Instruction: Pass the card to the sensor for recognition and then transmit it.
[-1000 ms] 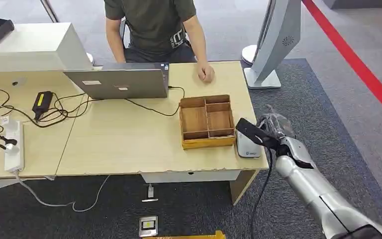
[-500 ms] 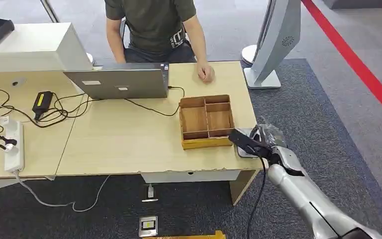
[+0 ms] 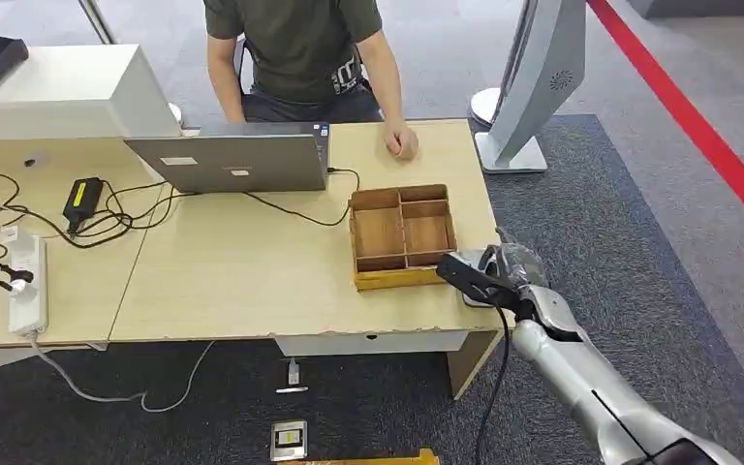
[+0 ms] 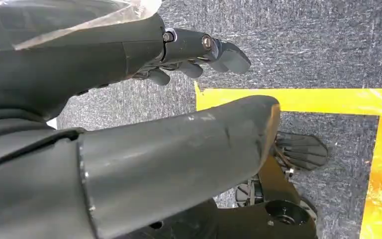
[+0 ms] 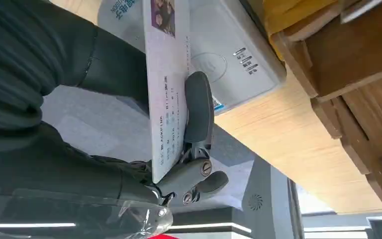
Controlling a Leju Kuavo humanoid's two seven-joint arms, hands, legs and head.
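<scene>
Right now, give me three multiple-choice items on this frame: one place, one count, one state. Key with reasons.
1. Where does the grey flat card reader lie?
A. On the laptop
B. On the table just right of the brown wooden divided tray
C. On the carpet

2. How many compartments does the tray have?
A. Two
B. Four
C. Six

3. What is the right hand doing?
A. Holding the white printed card over the reader
B. Resting flat, holding nothing
C. Gripping a cable

Answers:
1 B: the head view shows the reader at the table's right edge beside the tray.
2 B: cross dividers split it into four.
3 A: the right wrist view shows the card pinched between thumb and fingers, with the reader behind it.
</scene>
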